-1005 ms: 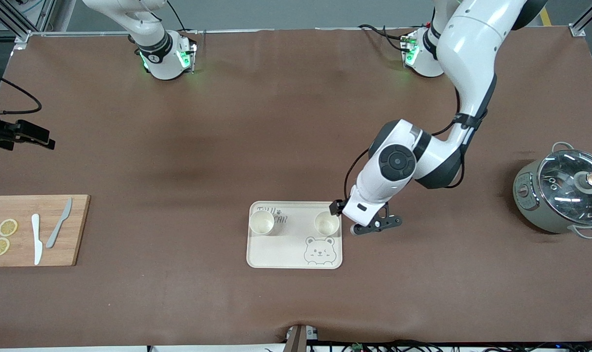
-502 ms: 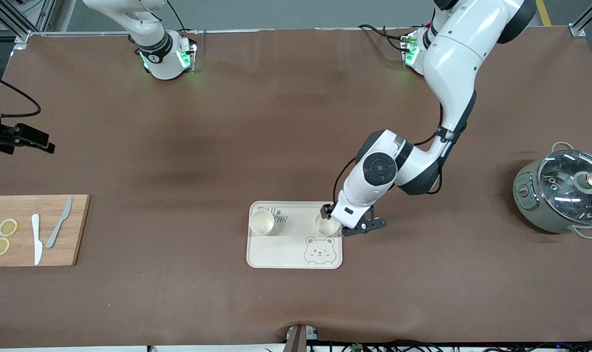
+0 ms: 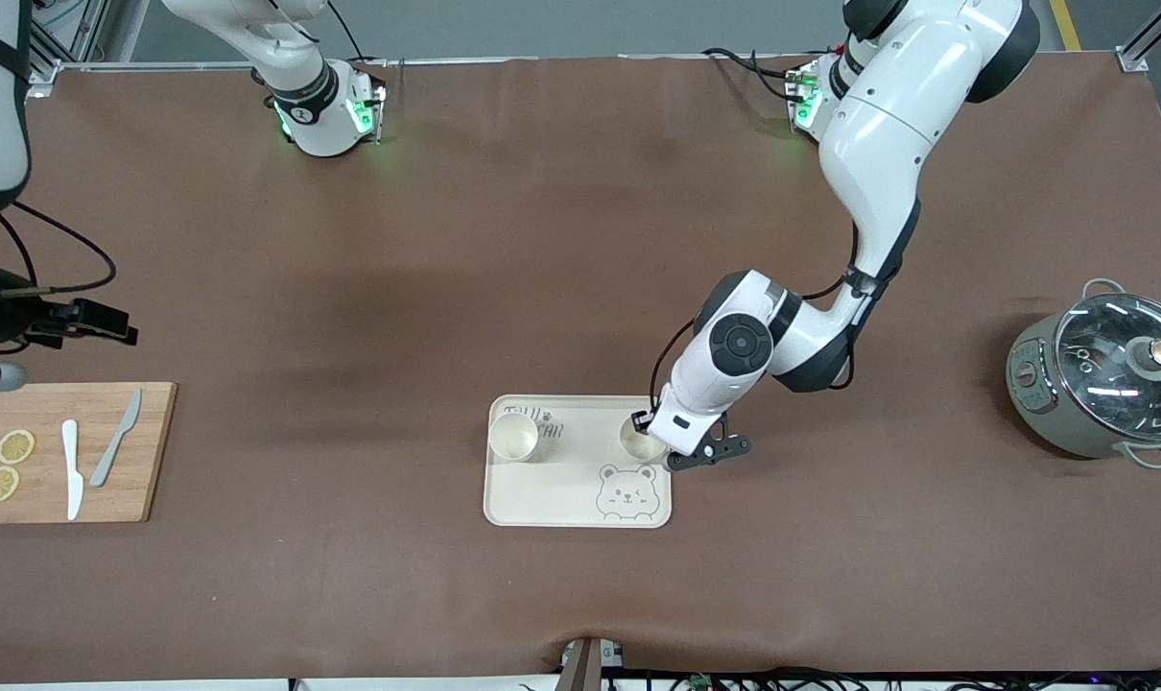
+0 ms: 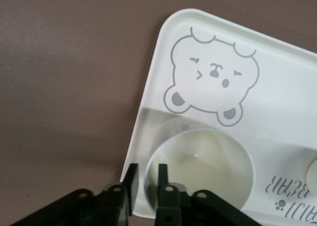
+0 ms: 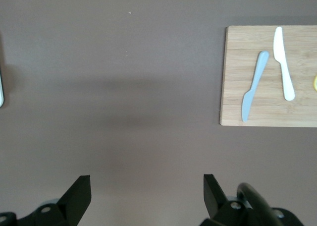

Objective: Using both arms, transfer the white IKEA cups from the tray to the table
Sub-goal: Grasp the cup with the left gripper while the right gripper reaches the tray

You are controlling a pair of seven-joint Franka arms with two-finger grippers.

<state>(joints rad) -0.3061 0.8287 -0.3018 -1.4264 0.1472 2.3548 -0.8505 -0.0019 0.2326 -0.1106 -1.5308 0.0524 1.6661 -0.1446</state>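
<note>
Two white IKEA cups stand upright on a cream bear tray (image 3: pixel 561 499). One cup (image 3: pixel 513 437) is at the tray's corner toward the right arm's end. The other cup (image 3: pixel 635 442) is at the corner toward the left arm's end and fills the left wrist view (image 4: pixel 208 166). My left gripper (image 3: pixel 655 440) is low at that cup. It straddles the cup's rim (image 4: pixel 145 179), one finger inside and one outside, with a small gap on each side. My right gripper (image 5: pixel 146 186) is wide open and empty over bare table near the cutting board.
A wooden cutting board (image 3: pixel 67 451) with two knives and lemon slices lies at the right arm's end; it also shows in the right wrist view (image 5: pixel 267 77). A grey-green pot with a glass lid (image 3: pixel 1103 374) stands at the left arm's end.
My left gripper has moved from beside the tray onto the rim of the nearer cup and lowered. The right arm's hand has shifted toward the cutting board.
</note>
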